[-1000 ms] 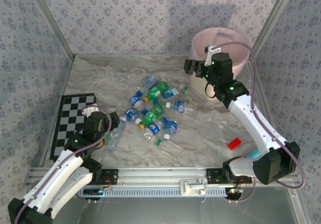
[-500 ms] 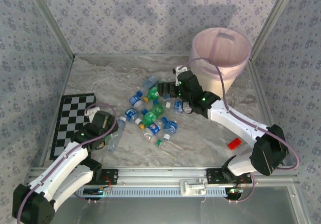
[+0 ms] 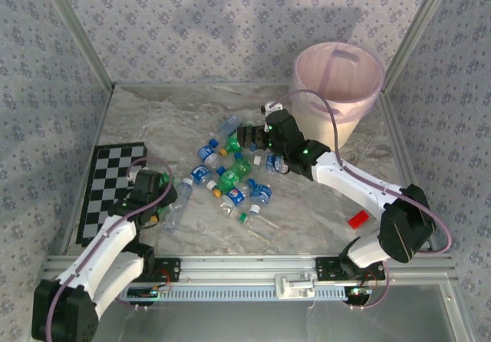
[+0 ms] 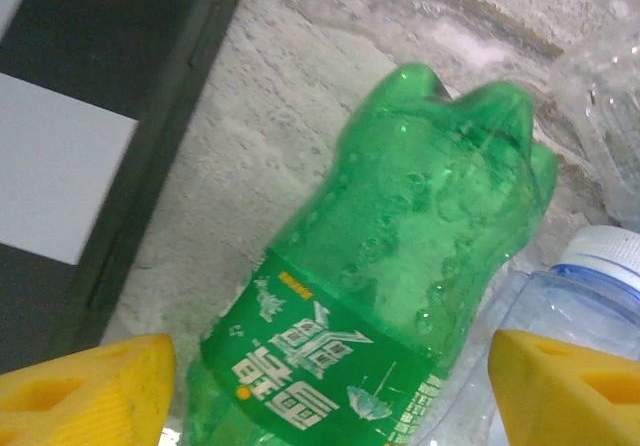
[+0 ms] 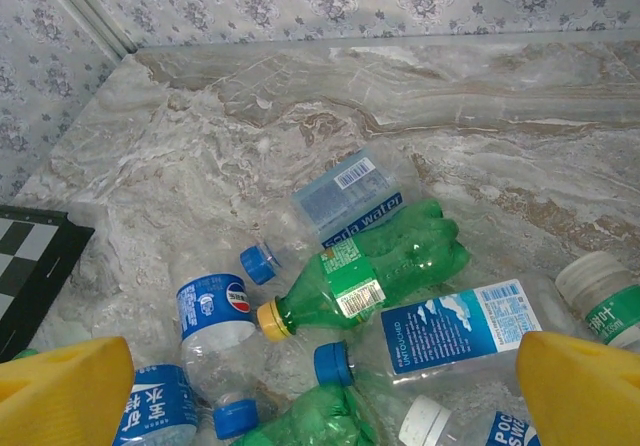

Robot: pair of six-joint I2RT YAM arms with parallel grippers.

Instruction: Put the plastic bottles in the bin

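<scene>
A Pepsi logo was shown on a blue-labelled bottle [image 5: 213,306]. The left gripper [image 4: 325,386] and right gripper [image 5: 320,391] were spread wide, nothing grasped.

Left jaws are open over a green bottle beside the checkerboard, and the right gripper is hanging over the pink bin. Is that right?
No. The right gripper hangs over the pile of bottles, not the pink bin, which stands beyond it, as the top external view shows. The rest holds: left gripper, jaws open, over the green bottle beside the checkerboard.
</scene>
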